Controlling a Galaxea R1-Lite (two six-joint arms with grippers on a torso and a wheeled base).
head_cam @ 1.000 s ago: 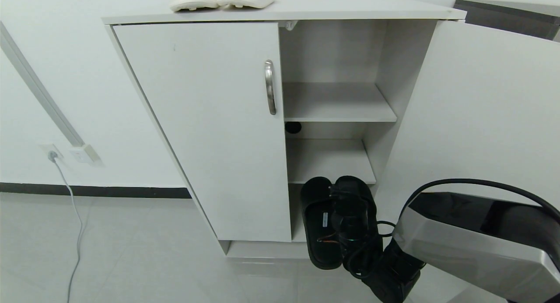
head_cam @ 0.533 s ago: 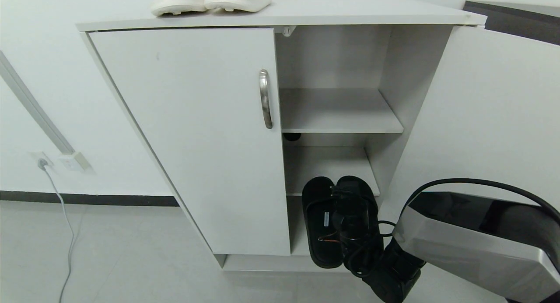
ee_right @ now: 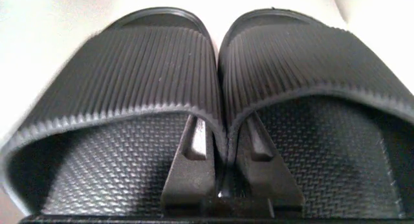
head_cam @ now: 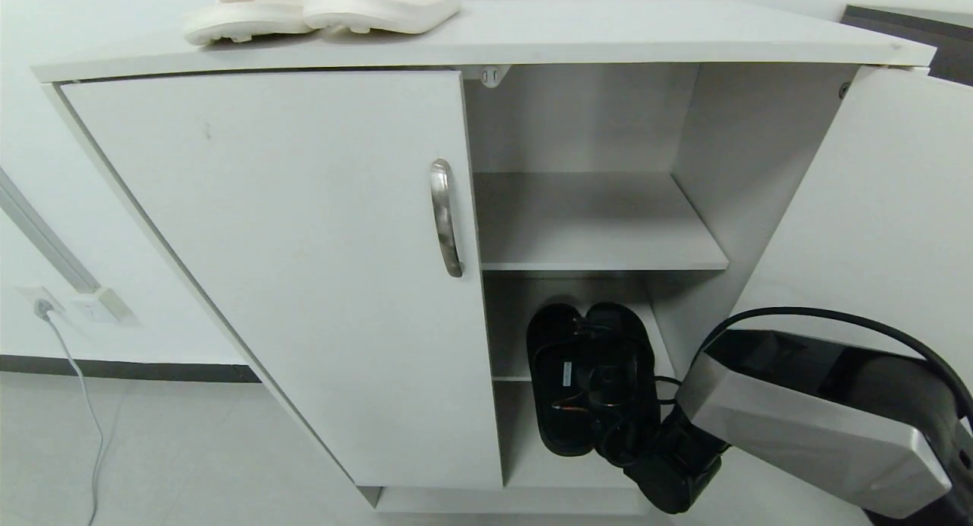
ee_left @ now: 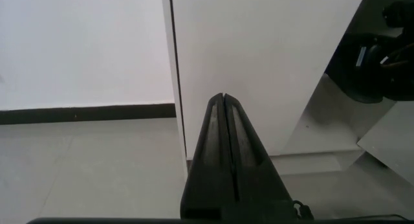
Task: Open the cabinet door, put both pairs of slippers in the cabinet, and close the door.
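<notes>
- Cabinet (head_cam: 486,36): white, two-door, standing on a grey floor (head_cam: 190,450) against a white wall.
- Left door (head_cam: 289,267): closed, with a metal handle (head_cam: 445,217) upright on its inner edge.
- Right door (head_cam: 889,222): swung wide open, exposing the right compartment and its upper shelf (head_cam: 593,222).
- Black slippers (head_cam: 589,374): the pair is held side by side in the open right compartment, below the upper shelf, toes pointing inward. Whether the soles touch the lower shelf cannot be determined.
- Right pincer (ee_right: 223,146): one finger sits inside each slipper, and the two adjoining side walls of the black slippers (ee_right: 155,75) are clamped between the fingers. The grip is tight, at the straps of the pair.
- Left pincer (ee_left: 224,98): fingers pressed flat together with nothing between them. It is held low, in front of the bottom of the closed left door and above the floor.
- Cream slippers (head_cam: 319,13): the second pair lies on top of the cabinet, toward its left end, the two slippers touching.
- Wall socket (head_cam: 42,307): to the left of the cabinet, low on the wall, with a grey cable (head_cam: 83,427) hanging from it to the floor.
</notes>
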